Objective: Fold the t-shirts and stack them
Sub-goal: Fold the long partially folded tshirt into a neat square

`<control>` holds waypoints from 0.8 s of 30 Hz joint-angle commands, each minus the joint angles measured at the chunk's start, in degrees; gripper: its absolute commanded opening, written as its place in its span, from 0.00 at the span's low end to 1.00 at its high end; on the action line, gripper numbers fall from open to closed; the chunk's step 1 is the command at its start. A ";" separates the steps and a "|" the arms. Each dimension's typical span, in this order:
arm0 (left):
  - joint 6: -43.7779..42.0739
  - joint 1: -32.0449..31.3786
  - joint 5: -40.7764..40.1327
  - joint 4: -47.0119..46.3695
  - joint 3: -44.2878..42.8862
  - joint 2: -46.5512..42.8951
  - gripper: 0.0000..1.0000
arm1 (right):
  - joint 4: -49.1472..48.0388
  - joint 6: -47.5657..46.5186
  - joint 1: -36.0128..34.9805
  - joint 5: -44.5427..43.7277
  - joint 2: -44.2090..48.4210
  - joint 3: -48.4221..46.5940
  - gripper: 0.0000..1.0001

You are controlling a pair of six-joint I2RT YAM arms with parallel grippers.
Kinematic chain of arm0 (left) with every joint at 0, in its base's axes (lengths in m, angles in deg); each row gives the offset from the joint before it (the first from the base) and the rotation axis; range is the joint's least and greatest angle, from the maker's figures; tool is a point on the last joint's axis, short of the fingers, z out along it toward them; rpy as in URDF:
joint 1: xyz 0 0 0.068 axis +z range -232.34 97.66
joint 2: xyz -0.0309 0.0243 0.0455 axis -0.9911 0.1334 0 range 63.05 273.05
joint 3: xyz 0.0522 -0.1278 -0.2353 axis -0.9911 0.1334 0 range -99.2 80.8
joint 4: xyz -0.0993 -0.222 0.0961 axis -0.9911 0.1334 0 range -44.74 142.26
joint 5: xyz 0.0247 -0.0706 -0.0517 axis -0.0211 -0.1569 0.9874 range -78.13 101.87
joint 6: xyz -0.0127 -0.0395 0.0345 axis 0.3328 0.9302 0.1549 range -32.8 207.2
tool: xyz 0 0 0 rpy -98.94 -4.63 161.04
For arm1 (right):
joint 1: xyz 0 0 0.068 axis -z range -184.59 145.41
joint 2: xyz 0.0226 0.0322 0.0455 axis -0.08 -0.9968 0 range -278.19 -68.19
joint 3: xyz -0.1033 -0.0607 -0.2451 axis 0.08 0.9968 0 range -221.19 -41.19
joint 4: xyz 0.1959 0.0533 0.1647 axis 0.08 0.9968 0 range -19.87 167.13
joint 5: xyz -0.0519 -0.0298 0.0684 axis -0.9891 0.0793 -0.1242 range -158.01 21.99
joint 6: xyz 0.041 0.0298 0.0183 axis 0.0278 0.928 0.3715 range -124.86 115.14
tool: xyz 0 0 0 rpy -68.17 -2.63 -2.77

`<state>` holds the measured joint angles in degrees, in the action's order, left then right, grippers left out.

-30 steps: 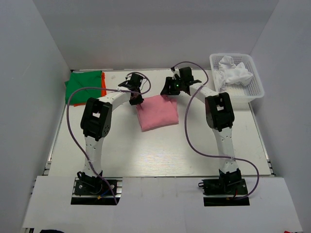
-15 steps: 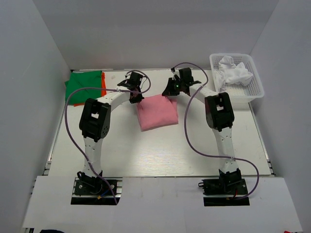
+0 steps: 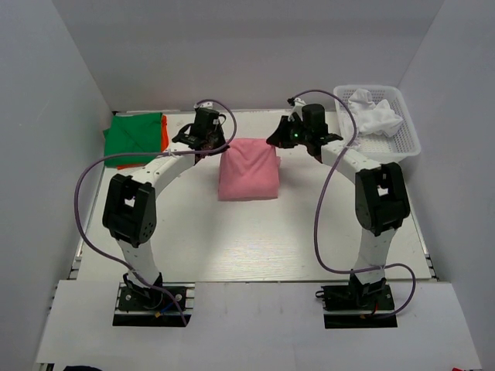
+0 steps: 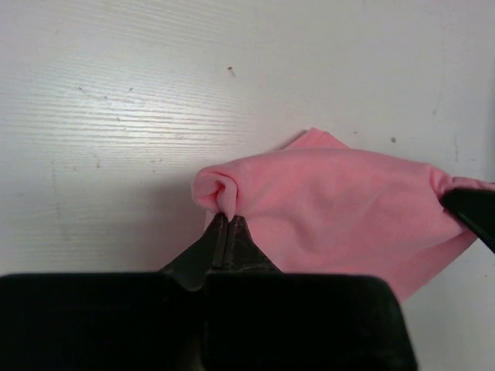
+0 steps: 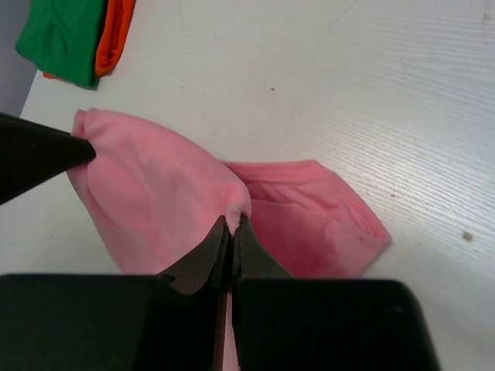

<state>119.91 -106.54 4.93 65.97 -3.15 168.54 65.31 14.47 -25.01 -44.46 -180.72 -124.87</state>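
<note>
The folded pink t-shirt (image 3: 247, 171) lies mid-table with its far edge raised off the surface. My left gripper (image 3: 221, 147) is shut on its far left corner; the cloth (image 4: 340, 201) bunches at the fingertips of the left gripper (image 4: 228, 219). My right gripper (image 3: 275, 144) is shut on the far right corner, and the right wrist view shows a fold of pink cloth (image 5: 155, 193) pinched at the tips of the right gripper (image 5: 233, 221). A green t-shirt (image 3: 133, 136) lies folded over an orange one (image 3: 165, 134) at the far left. A crumpled white t-shirt (image 3: 373, 114) sits in the basket.
The white mesh basket (image 3: 407, 144) stands at the far right corner. The green and orange stack (image 5: 58, 35) lies just left of the left arm. White walls close the table at the back and on both sides.
Both grippers have shut on the pink shirt's far corners and lifted them. Both arms have stretched further out, and the shirt has turned from tilted to square.
</note>
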 commanded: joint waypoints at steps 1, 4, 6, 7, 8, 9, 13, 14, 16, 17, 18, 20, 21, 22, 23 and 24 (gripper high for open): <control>-1.42 -0.31 3.95 -4.97 0.62 -3.54 0.00 | -3.62 0.18 0.21 -5.26 4.95 4.13 0.00; -1.95 -0.31 3.26 -4.37 -1.92 -0.56 0.00 | -2.83 -0.34 0.38 -6.85 5.04 4.23 0.00; -1.95 -0.31 2.37 -3.67 -4.11 1.28 0.00 | -1.34 -0.52 0.30 -6.94 2.67 2.30 0.00; -1.95 -0.31 1.50 -3.66 -4.82 3.30 0.00 | -1.25 -0.44 0.47 -6.94 2.06 0.38 0.00; -2.47 -0.31 1.49 -3.14 -5.52 4.27 0.00 | 0.15 -0.26 0.47 -7.11 -0.47 -0.42 0.00; -2.47 -0.31 0.97 -3.13 -7.10 5.33 0.00 | 0.77 -0.17 0.65 -8.07 -1.45 -2.17 0.00; -3.18 -0.31 -0.97 -1.99 -11.41 10.95 0.00 | 1.39 1.67 1.18 -12.03 -5.85 -4.56 0.00; -3.18 -0.31 -0.97 -1.47 -12.20 11.92 0.00 | 1.48 3.15 1.61 -12.82 -6.55 -5.61 0.00; -3.18 0.21 -1.75 -1.46 -13.96 14.56 0.00 | 1.39 5.00 1.71 -14.49 -8.93 -6.32 0.00; -3.18 0.21 -1.76 -2.07 -13.97 15.35 0.00 | 1.30 6.23 2.05 -16.59 -9.28 -6.49 0.00; -3.18 0.21 -1.76 -2.08 -15.36 16.14 0.00 | 0.96 6.94 2.06 -17.83 -9.72 -6.76 0.00; -3.18 0.83 -1.23 -3.21 -16.85 18.34 0.00 | 0.08 7.82 2.41 -20.73 -10.78 -6.41 0.00; -3.70 0.83 -1.23 -3.22 -17.39 18.95 0.00 | -0.19 7.74 2.58 -20.83 -11.48 -6.58 0.00; -4.58 0.83 -1.23 -4.00 -17.40 19.57 0.00 | -0.80 7.65 2.93 -20.22 -12.27 -6.76 0.00; -5.11 0.83 -1.23 -4.01 -18.27 20.18 0.00 | -1.07 7.48 2.94 -19.25 -13.06 -6.93 0.00; -5.11 0.83 -1.23 -4.62 -19.58 21.67 0.00 | -0.98 7.13 3.37 -18.81 -13.33 -7.28 0.00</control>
<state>116.55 -106.24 4.78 63.26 -18.77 190.27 66.90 20.96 -22.89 -60.81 -193.36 -129.04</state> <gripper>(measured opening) 0.019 0.025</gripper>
